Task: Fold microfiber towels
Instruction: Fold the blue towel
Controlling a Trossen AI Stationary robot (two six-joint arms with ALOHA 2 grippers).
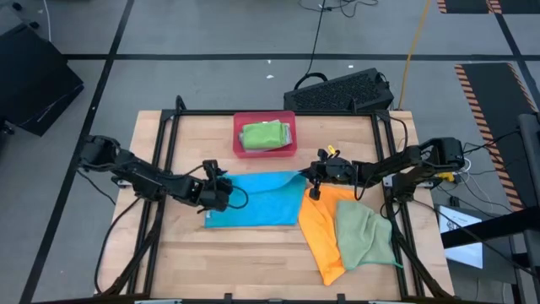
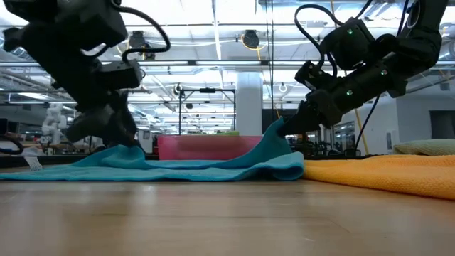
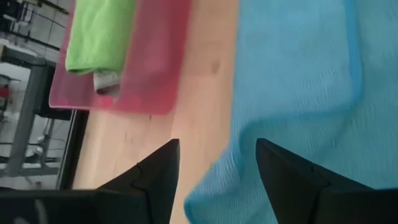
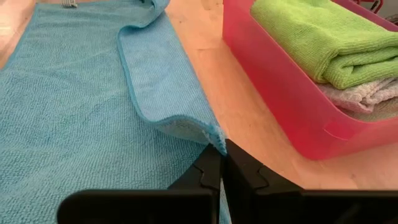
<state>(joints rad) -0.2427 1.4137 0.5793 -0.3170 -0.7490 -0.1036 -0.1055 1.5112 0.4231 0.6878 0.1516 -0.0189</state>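
A blue towel (image 1: 253, 201) lies spread in the middle of the wooden surface (image 1: 253, 262), between the two arms. The right pincer (image 4: 222, 163) is clenched on the towel's far right corner, lifting it in a fold just beside the pink tray (image 1: 239, 127). The left pincer (image 3: 217, 165) stands released over the towel's left edge, its fingers apart with cloth showing between them. The tray, at the far side, holds a folded green towel (image 1: 264, 135) on top of a grey one (image 4: 364, 94). To the right, an orange towel (image 1: 321, 228) lies rumpled with a pale green towel (image 1: 363, 236) resting on it. A dark wedge-shaped case sits beyond the surface. No writing can be read.
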